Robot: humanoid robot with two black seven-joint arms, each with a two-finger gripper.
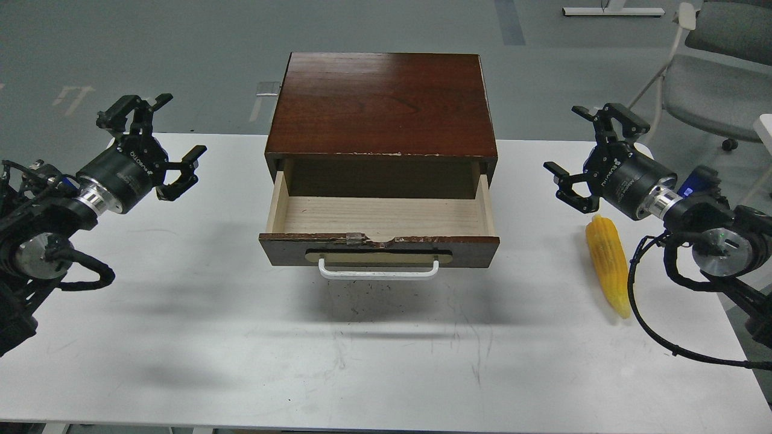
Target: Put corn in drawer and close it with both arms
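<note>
The drawer (379, 248) of the dark brown wooden box (382, 105) stands pulled out toward me, its pale wood interior bare and its white bar handle (378, 272) facing me. The yellow-orange corn (609, 264) lies lengthwise on the white table (241, 361) to the right of the drawer. My right gripper (584, 144) hovers open well above the table near the corn's far end, holding nothing. My left gripper (161, 140) hangs open over the table's left side, well apart from the box, also with nothing in it.
A black cable (639, 313) loops from my right arm beside the corn. A grey chair (718, 90) stands behind the table's right corner. The table's right edge runs close to the corn.
</note>
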